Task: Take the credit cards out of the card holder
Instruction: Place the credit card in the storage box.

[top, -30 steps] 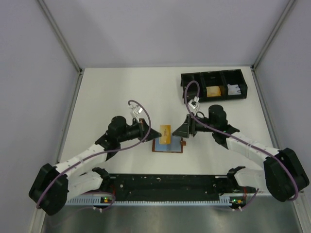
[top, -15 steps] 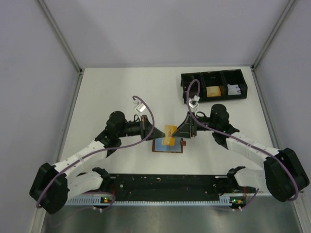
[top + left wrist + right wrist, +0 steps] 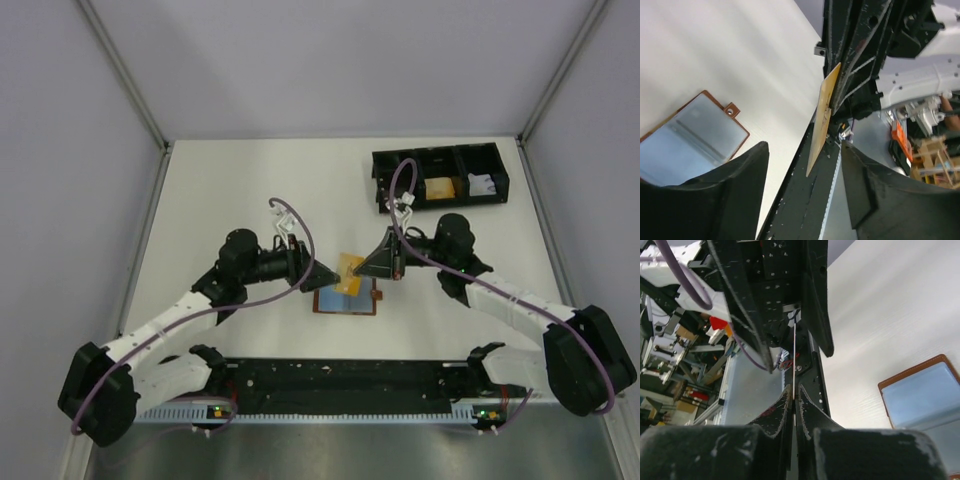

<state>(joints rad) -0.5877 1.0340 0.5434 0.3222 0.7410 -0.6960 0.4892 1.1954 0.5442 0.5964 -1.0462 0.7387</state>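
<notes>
Card holder: the card holder [image 3: 347, 300] lies open and flat on the table [image 3: 250, 180], between the two arms and just below both grippers; its tab points right.
Card: a yellow card [image 3: 349, 272] is up in the air above the holder, lying roughly level.
Right gripper: the right gripper [image 3: 794, 390] is clamped on one edge of the card; its wrist view shows the card as a thin line running out from the pinched fingertips.
Left gripper: the left gripper [image 3: 804, 147] has its jaws apart, one on each side of the card's free end, and neither seems to touch it.
Step in hand: probably passing the card over to the right arm, so that it can be carried off.
Doing it well: draw the left arm straight back along the card's plane so neither finger clips it. Keep the right grip firm, since it holds only a narrow strip and the card could pivot. Lift before swinging away.
Nearby: a black tray [image 3: 440, 153] sits far right on the table, with something yellow [image 3: 440, 189] in its middle compartment and something white [image 3: 482, 184] in the right one.
In the way: the left fingers flank the card closely, and the right arm's cable [image 3: 400, 185] loops in front of the tray's left end, so a move there needs care.
More cards: whether the holder has any left, I cannot tell.
</notes>
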